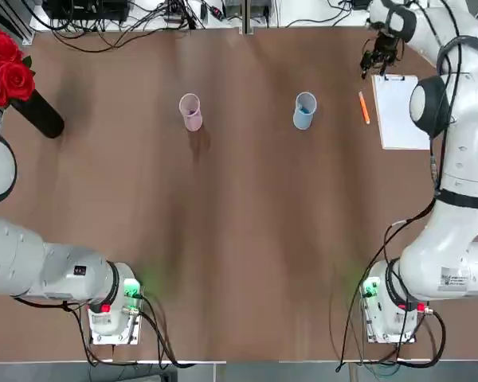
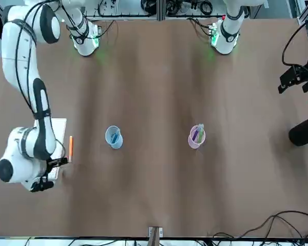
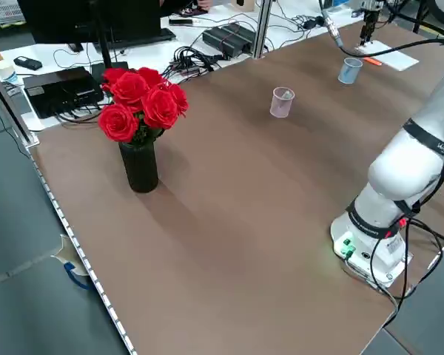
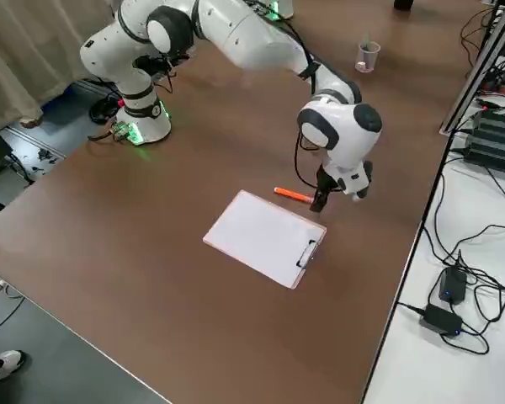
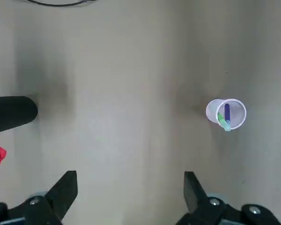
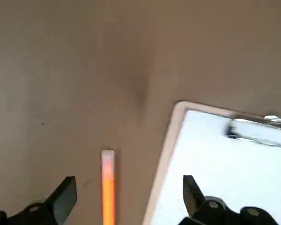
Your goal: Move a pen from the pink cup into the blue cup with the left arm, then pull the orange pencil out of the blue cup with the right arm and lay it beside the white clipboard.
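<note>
In the top view, the orange pencil (image 1: 364, 107) is lying on the brown worktop (image 1: 223, 239), just beside the left edge of the white clipboard (image 1: 403, 112), at the far right; the blue cup (image 1: 304, 111) is standing to the pencil's left, something blue showing inside it; the pink cup (image 1: 191, 112) is standing farther left; the right gripper (image 1: 372, 67) is hovering near the pencil's far end, while the left arm is reaching along the worktop's left side, near a black vase (image 1: 45, 114) of red roses (image 1: 8, 70).

In the front view, the blue cup is holding a blue pen (image 2: 114, 138); the pink cup is holding a purple pen (image 2: 195, 135) and a green pen (image 2: 200, 134); the left gripper (image 2: 293, 85) is hanging near the vase.

In the left side view, both cups are standing upright; the roses are rising from the upright vase.

In the right side view, the pencil is lying between the clipboard and the right arm; the clip is at the clipboard's right end.

In the left wrist view, the left fingers are standing wide apart, holding nothing.

In the right wrist view, the right fingers are spread wide; the pencil is lying free on the worktop, apart from the clipboard.
</note>
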Controlling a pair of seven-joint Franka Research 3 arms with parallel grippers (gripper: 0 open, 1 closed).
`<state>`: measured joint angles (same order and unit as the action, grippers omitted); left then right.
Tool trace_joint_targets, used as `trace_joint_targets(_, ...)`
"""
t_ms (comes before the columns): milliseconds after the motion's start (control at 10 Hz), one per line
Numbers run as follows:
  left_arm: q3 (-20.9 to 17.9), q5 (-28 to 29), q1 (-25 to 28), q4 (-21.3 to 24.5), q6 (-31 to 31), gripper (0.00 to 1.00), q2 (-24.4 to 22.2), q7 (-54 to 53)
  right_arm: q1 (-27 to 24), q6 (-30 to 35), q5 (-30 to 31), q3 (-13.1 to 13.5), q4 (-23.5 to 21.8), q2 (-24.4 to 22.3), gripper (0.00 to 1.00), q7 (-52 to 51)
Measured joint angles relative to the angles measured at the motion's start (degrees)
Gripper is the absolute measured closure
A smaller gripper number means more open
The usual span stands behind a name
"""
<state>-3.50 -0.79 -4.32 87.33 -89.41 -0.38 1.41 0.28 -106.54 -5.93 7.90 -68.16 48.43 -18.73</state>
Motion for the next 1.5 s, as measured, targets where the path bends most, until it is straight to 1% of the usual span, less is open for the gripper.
trace_joint_targets(200, 0.01, 0.0, 0.0, -0.04, 0.0, 0.0, 0.01, 0.0, -0.08, 0.96, 0.0, 1.76, 0.24, -6.4, 0.0, 0.13)
trace_joint_targets(400, 0.01, 0.0, 0.01, -0.11, 0.0, 0.0, 0.02, 0.0, -0.23, 2.81, -0.01, 3.27, 0.16, -12.1, 0.0, 4.7)
trace_joint_targets(500, 0.0, 0.0, 0.01, -0.18, 0.0, 0.0, 0.02, 0.0, -0.3, 4.96, -0.01, 3.45, -0.15, -15.09, 0.0, 7.57)
trace_joint_targets(600, -0.02, 0.0, 0.01, -0.26, 0.0, 0.0, 0.01, 0.0, -0.27, 5.83, -0.01, 3.44, -1.23, -18.13, 0.0, 9.99)
trace_joint_targets(700, -0.03, 0.0, 0.01, -0.3, 0.0, 0.0, 0.01, 0.0, -0.27, 5.98, -0.01, 3.37, -3.68, -21.67, 0.0, 12.18)
trace_joint_targets(800, -0.04, 0.0, 0.02, -0.33, 0.0, 0.0, 0.01, 0.0, -0.27, 6.05, -0.01, 3.08, -7.09, -25.76, 0.0, 14.31)
trace_joint_targets(1000, -0.08, 0.0, 0.03, -0.35, 0.0, 0.0, 0.01, 0.0, -0.29, 6.21, -0.01, 1.23, -13.78, -33.79, 0.0, 17.33)
trace_joint_targets(1200, -0.09, 0.0, 0.03, -0.36, 0.0, 0.0, 0.01, 0.0, -0.43, 6.35, 0.59, -1.8, -20.06, -41.3, 0.0, 20.61)
trace_joint_targets(1300, -0.1, 0.0, 0.03, -0.36, 0.0, 0.0, 0.01, 0.0, -0.56, 6.38, 0.84, -3.68, -23.0, -44.81, 0.0, 22.45)
trace_joint_targets(1500, -0.13, 0.0, 0.04, -0.37, 0.0, 0.0, 0.01, 0.0, -1.04, 6.53, 4.52, -8.63, -27.43, -50.14, 0.0, 26.1)
